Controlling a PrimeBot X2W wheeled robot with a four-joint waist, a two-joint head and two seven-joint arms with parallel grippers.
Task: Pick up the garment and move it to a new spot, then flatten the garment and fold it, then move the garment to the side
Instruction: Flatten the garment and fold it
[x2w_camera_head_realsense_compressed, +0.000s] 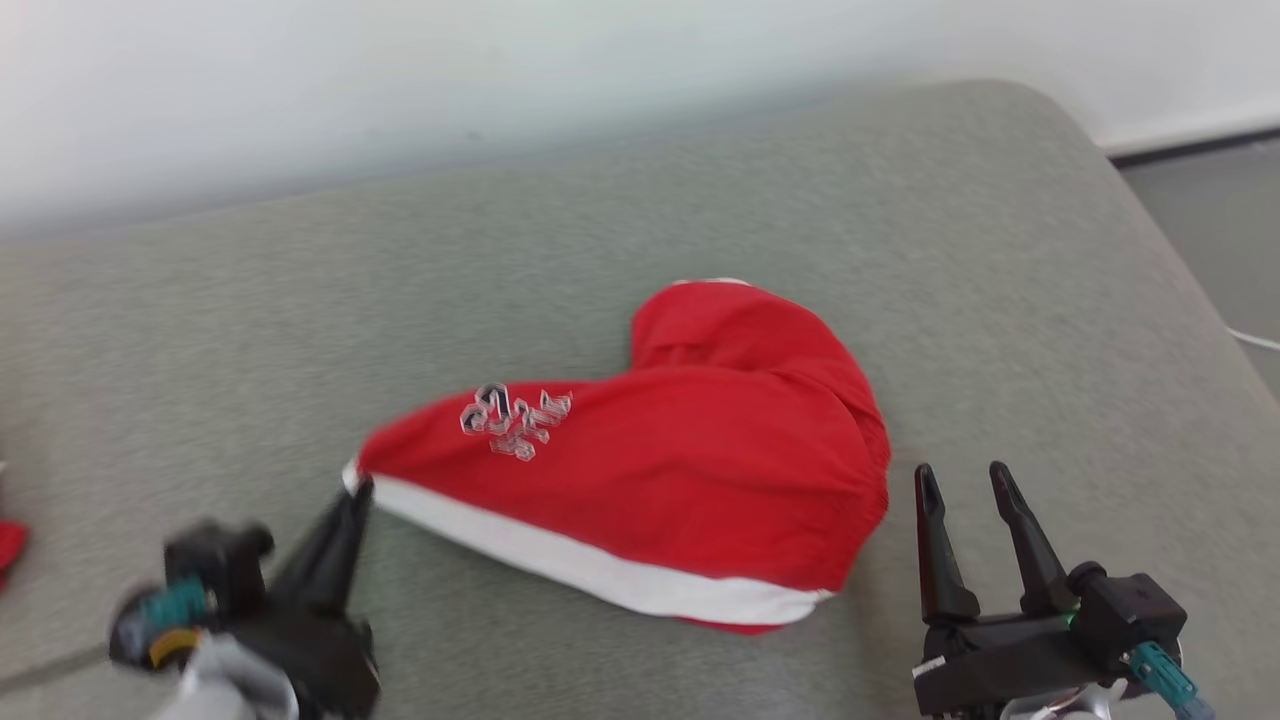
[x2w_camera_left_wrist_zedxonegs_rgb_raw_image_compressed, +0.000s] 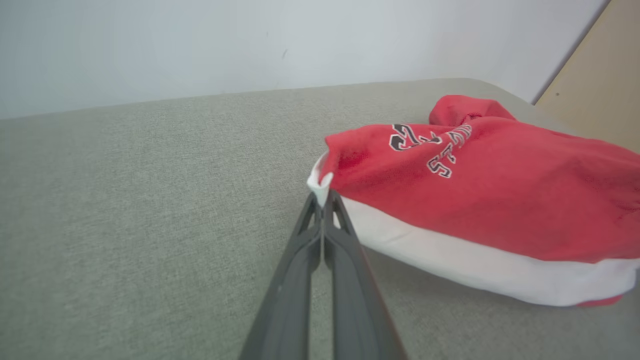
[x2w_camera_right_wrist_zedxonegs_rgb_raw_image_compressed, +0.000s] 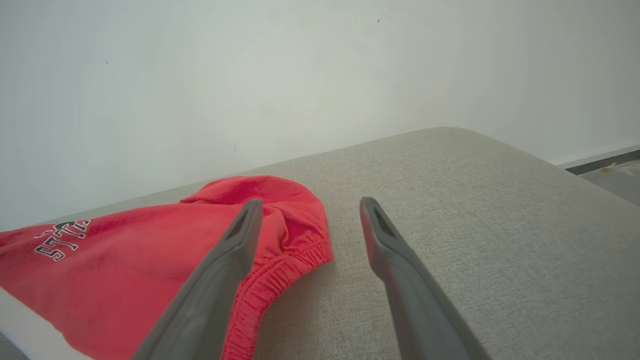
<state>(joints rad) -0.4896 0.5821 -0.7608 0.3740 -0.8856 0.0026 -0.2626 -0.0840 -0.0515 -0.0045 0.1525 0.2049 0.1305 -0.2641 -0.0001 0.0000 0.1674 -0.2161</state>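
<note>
Lettering (x2w_camera_head_realsense_compressed: 515, 420) on garment (x2w_camera_head_realsense_compressed: 680, 490) blurs; left hand (x2w_camera_left_wrist_zedxonegs_rgb_raw_image_compressed: 324, 196) pinches its corner, right hand (x2w_camera_head_realsense_compressed: 962, 478) gapes.

A broad grey upholstered cushion (x2w_camera_head_realsense_compressed: 700, 200) of coarse woven fabric spans the scene, and its far right corner is rounded. A faint seam (x2w_camera_head_realsense_compressed: 50, 675) crosses its near left part. Behind its far edge rises a plain white wall (x2w_camera_head_realsense_compressed: 400, 80) with a small dark speck (x2w_camera_left_wrist_zedxonegs_rgb_raw_image_compressed: 284, 52). To the right of the cushion lies grey floor (x2w_camera_head_realsense_compressed: 1225, 230), with a dark skirting strip (x2w_camera_head_realsense_compressed: 1190, 143) at the wall's foot and a thin white cable (x2w_camera_head_realsense_compressed: 1255, 340) on it. At the left edge a red scrap (x2w_camera_head_realsense_compressed: 8, 548) rests on the cushion, too cut off to identify. A beige panel (x2w_camera_left_wrist_zedxonegs_rgb_raw_image_compressed: 595, 85) stands beyond the far right corner.
</note>
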